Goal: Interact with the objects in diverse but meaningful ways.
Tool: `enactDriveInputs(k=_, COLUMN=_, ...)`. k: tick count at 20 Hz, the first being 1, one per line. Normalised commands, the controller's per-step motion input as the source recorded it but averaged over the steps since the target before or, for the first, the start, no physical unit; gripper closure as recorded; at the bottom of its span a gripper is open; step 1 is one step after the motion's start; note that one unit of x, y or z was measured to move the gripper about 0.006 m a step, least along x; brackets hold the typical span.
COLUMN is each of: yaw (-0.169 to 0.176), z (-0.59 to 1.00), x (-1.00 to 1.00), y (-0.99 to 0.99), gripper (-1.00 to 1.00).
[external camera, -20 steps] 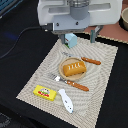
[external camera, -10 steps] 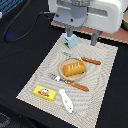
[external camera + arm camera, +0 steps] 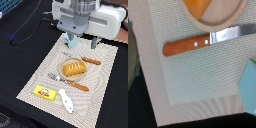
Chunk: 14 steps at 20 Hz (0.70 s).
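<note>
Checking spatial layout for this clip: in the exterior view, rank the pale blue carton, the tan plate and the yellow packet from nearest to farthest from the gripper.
1. Pale blue carton: right under the gripper, at the mat's far edge.
2. Tan plate: mid-mat, holding the orange block.
3. Yellow packet: near corner, toward the exterior view's left.

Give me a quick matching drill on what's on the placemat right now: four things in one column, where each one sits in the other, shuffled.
Things:
1. orange block
2. yellow packet
3. blue carton
4. fork

Places:
A. at the mat's far edge, under the gripper
B. on the plate
C. near corner of the mat, at the exterior view's left
D. on the mat just in front of the plate

Pairs: 1-B, 2-C, 3-A, 4-D
</note>
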Motion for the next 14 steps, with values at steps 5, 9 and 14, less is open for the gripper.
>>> enactDriveInputs(k=5, yaw=-0.258, z=-0.16, x=0.18, y=-0.21, gripper=-1.00)
enactDriveInputs(k=9, yaw=-0.046, z=0.10, x=0.00, y=0.06, gripper=-1.00)
enactDriveInputs(k=14, yaw=0.261, z=0.43, x=0.00, y=0.32, gripper=-1.00)
